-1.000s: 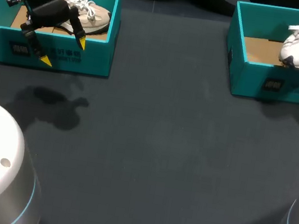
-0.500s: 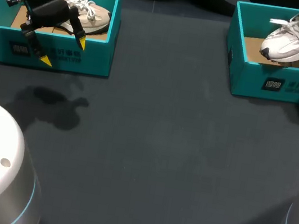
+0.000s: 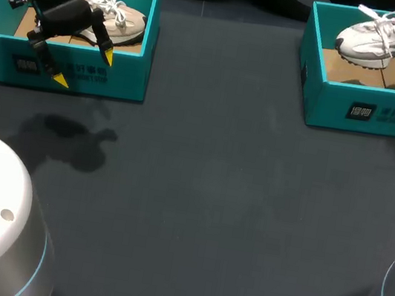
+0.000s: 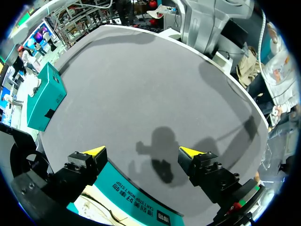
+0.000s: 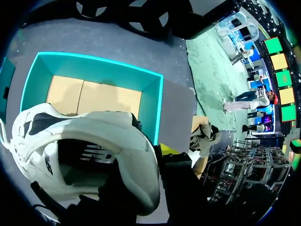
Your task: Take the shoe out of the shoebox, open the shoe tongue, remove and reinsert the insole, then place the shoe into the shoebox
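A white shoe [image 3: 365,41] hangs tilted over the right teal shoebox [image 3: 368,113], toe toward the table's middle, clear of the cardboard floor. In the right wrist view my right gripper [image 5: 141,165] is shut on the white shoe [image 5: 94,136] at its heel collar, one finger inside and one yellow tip outside, with the box [image 5: 155,108] below. My left gripper [image 3: 84,68] hovers open over the front wall of the left teal shoebox [image 3: 129,81], which holds a beige shoe [image 3: 120,19]. Nothing lies between the left gripper's [image 4: 142,151] fingers.
The dark table [image 3: 205,194] stretches between the two boxes and toward the front edge. The left wrist view shows the left box's front wall [image 4: 136,209] just under the fingers and the right box [image 4: 44,101] far across the table.
The white shoe has turned from toe-down to more level over the right box and swung its toe leftward, held by my right gripper. The left arm has not moved.
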